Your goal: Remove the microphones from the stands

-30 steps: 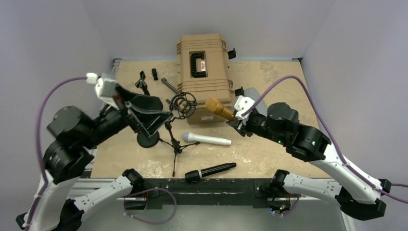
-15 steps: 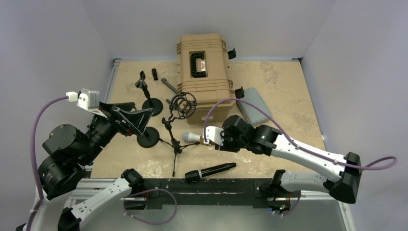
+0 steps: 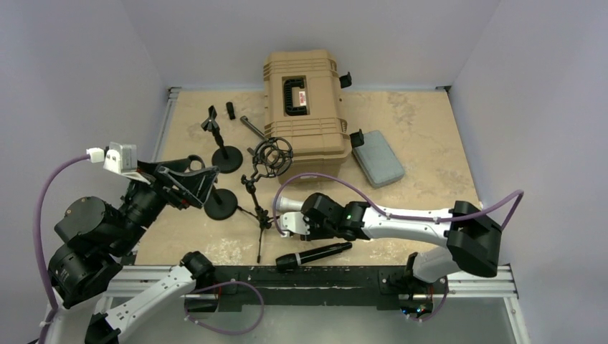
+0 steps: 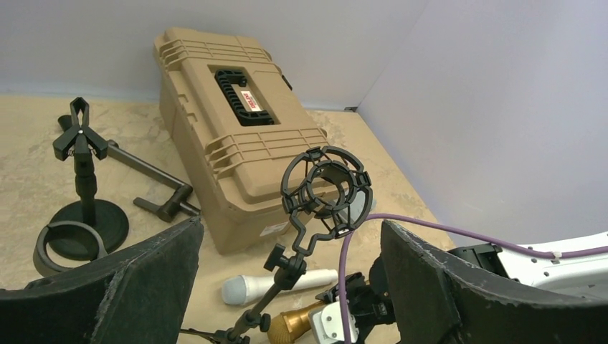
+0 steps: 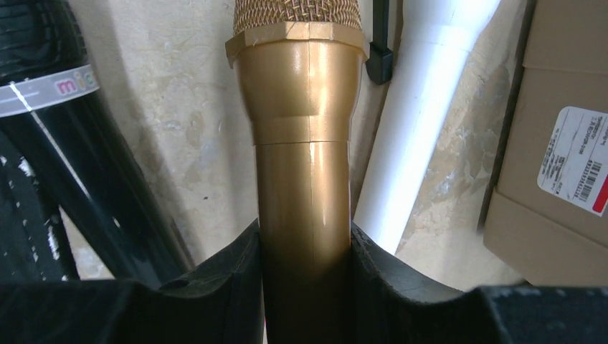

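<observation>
Right claw (image 5: 305,251) clamped on gold microphone (image 5: 305,143); white microphone (image 5: 419,122) just to its right. Left claw (image 4: 292,229) spread apart, shock-mount stand (image 4: 326,190) ahead.

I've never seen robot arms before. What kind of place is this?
Probably a robot test booth, not a music studio: plain walls box in a small table, the left arm and right arm are bolted at its edge, and a gold microphone and tan case serve as props.
</observation>
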Available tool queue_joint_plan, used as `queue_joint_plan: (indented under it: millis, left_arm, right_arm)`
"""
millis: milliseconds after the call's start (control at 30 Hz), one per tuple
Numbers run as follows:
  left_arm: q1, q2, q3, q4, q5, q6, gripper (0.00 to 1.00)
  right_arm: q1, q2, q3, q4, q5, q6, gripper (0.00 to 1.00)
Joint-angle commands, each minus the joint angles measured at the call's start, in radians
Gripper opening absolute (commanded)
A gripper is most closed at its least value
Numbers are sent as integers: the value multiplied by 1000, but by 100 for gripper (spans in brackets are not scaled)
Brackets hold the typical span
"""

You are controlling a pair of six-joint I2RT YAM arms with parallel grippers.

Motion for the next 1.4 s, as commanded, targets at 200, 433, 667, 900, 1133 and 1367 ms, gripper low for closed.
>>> queue_joint_plan:
  millis: [200, 433, 667, 900, 1133, 1367]
  left_arm:
    - [-2, -31, -31, 0, -22, -2, 91]
    - [-1, -38, -27, -12, -28, 0, 91]
    - [-1, -36, -26, -19, -37, -5, 91]
    - [0, -26, -33, -18, -42, -2, 91]
    - [-1, -21, -56, 6, -39, -10, 91]
    - [-1, -11, -65, 14, -34, -18, 91]
  right_arm:
    - [0, 68, -40, 172, -13, -20, 20]
    - [0, 55, -76, 185, 13, -18, 40]
    - [0, 8, -95, 223, 67, 7, 84]
    - [-1, -185, -71, 270, 79, 120, 99]
    - [-9, -454, -122, 422, 153, 492, 99]
    - [-73, -385, -110, 469, -124, 1036, 99]
